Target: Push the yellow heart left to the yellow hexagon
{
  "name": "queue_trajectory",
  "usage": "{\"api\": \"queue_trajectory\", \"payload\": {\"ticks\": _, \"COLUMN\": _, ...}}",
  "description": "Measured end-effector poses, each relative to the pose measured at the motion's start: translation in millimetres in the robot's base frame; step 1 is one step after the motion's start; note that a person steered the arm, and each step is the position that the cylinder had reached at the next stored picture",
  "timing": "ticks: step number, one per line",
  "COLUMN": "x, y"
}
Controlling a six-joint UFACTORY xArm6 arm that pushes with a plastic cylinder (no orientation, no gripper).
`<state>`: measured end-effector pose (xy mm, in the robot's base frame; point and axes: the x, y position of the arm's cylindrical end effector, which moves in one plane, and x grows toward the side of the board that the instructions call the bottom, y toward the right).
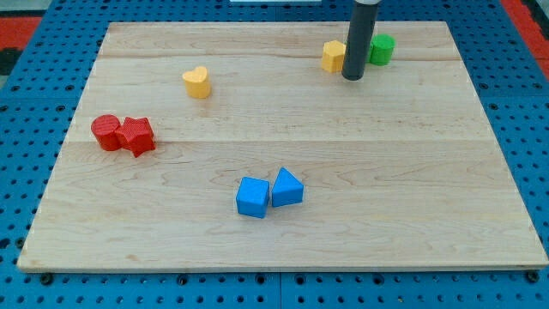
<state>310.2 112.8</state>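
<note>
My tip [352, 78] partly hides the yellow hexagon [333, 57], seemingly touching; yellow heart [197, 82] well left

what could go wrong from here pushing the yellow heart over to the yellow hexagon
1. My tip sits between the yellow hexagon and the green block, far from the yellow heart; leaving carelessly could knock the hexagon and shift the goal.
2. The green block is just as close and could get nudged along.
3. The heart lies to the view's left of the hexagon, so I must circle round it first; an off-centre push could send it astray.
</note>
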Motion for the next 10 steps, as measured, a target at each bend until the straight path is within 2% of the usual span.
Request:
{"api": "queue_trajectory", "payload": {"ticks": 1, "x": -23.3, "y": -6.9}}
{"api": "queue_trajectory", "payload": {"ticks": 3, "x": -23.3, "y": -6.9}}
{"api": "queue_trajectory", "payload": {"ticks": 4, "x": 52.6, "y": -38.0}}
{"api": "queue_trajectory", "payload": {"ticks": 5, "x": 74.6, "y": -48.3}}
{"api": "queue_trajectory", "payload": {"ticks": 7, "x": 73.8, "y": -203.9}}
{"api": "queue_trajectory", "payload": {"ticks": 8, "x": 73.8, "y": -204.0}}
{"api": "queue_trajectory", "payload": {"ticks": 10, "x": 31.9, "y": -228.2}}
